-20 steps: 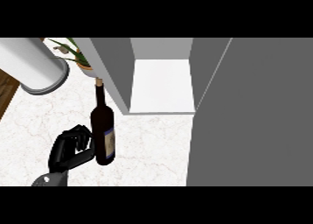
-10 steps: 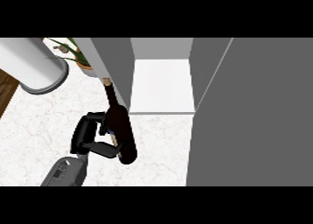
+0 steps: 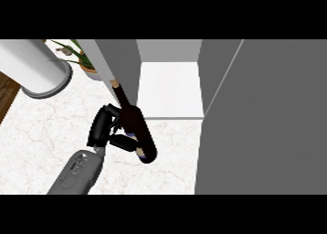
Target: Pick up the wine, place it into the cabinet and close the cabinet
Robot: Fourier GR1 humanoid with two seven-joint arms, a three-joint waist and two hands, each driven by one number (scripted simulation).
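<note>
Left hand point(image 3: 104, 130) gripping the wine bottle point(image 3: 136, 130), fingers point(image 3: 124, 142) curled round its body. Bottle tilting, neck pointing up at the front edge of the open cabinet point(image 3: 167, 89), base hanging over the marble bench point(image 3: 38, 137). Potted plant point(image 3: 82, 57) standing behind.

A white marbled table point(image 3: 44, 137) with faint veining is seen across the lower left of the head view. At the upper left, a large white cylinder point(image 3: 28, 64) with a grey rim at its base is stood on the table. Just to its right, a potted plant point(image 3: 82, 59) with thin green leaves is placed in a brownish pot, partly hidden at its right side. A strip of dark wooden floor point(image 3: 1, 100) is shown along the left edge, beside the table.
</note>
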